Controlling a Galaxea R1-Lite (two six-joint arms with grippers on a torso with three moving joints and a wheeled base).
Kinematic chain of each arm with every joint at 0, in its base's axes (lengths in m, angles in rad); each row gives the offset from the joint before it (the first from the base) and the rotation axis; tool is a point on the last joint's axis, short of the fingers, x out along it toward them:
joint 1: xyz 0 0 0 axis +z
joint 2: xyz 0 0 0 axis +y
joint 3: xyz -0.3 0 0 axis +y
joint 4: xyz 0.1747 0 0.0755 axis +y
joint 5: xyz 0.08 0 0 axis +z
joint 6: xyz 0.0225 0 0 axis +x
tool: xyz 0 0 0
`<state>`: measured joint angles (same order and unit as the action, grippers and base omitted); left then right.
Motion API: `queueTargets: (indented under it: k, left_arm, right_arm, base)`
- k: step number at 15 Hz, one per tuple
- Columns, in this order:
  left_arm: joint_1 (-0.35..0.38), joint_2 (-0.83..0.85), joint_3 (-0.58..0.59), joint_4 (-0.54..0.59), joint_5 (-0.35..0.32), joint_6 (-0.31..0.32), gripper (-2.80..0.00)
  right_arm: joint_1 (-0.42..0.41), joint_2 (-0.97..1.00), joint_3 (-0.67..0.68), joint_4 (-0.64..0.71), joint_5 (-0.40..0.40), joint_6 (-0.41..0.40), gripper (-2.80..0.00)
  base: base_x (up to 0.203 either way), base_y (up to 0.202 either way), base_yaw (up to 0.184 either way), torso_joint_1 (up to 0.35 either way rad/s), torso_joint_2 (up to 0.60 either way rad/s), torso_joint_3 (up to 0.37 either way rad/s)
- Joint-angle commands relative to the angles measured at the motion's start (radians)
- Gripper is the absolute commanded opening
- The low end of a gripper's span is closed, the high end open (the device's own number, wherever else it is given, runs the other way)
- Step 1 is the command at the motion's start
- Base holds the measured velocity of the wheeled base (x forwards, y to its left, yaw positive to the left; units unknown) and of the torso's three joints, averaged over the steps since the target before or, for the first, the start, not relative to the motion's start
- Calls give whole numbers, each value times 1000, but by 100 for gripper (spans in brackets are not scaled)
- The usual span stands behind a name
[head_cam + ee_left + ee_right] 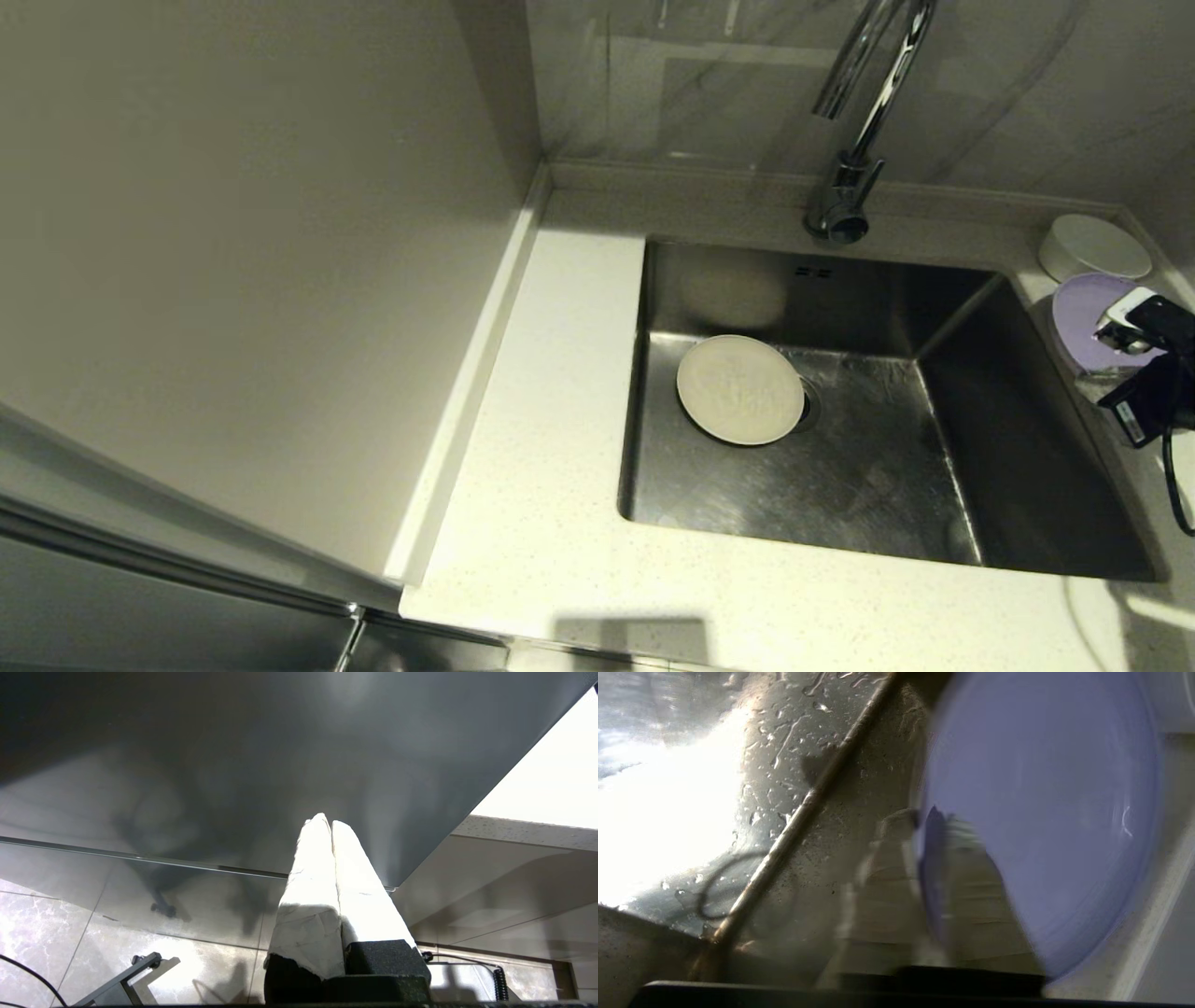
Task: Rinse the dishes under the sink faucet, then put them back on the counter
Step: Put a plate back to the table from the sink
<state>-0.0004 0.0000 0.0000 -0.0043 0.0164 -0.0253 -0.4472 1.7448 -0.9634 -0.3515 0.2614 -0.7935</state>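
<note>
The cream-beige plate [739,389] lies flat on the floor of the steel sink [887,485], partly covering the drain strainer [808,401]. On the narrow counter strip right of the basin, my right gripper [1116,329] [924,816] is opening at the rim of the lilac plate [1083,308] [1041,788], one finger on each face. The white bowl [1094,247] sits upside down in the back right corner, behind the lilac plate. The chrome faucet [864,112] stands behind the basin; no water stream shows. My left gripper [325,821] is parked low beside the cabinet, shut and empty.
The speckled counter [541,448] runs along the sink's left and front. A tall cabinet wall [252,261] rises on the left. Water drops cover the sink floor. A black cable [1176,485] hangs from my right wrist over the counter.
</note>
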Motion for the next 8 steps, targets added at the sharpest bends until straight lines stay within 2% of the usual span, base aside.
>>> queueTargets:
  k: [1,8]
  left_arm:
    - [0,-3,0,0,0,0,-280]
    - [0,-3,0,0,0,1,-280]
  right_arm:
    - [1,-5,2,-1,2,-3,0]
    - [-11,-35,2,0,12,25,0]
  base:
    - [0,0,0,0,0,0]
    - [0,0,0,0,0,0]
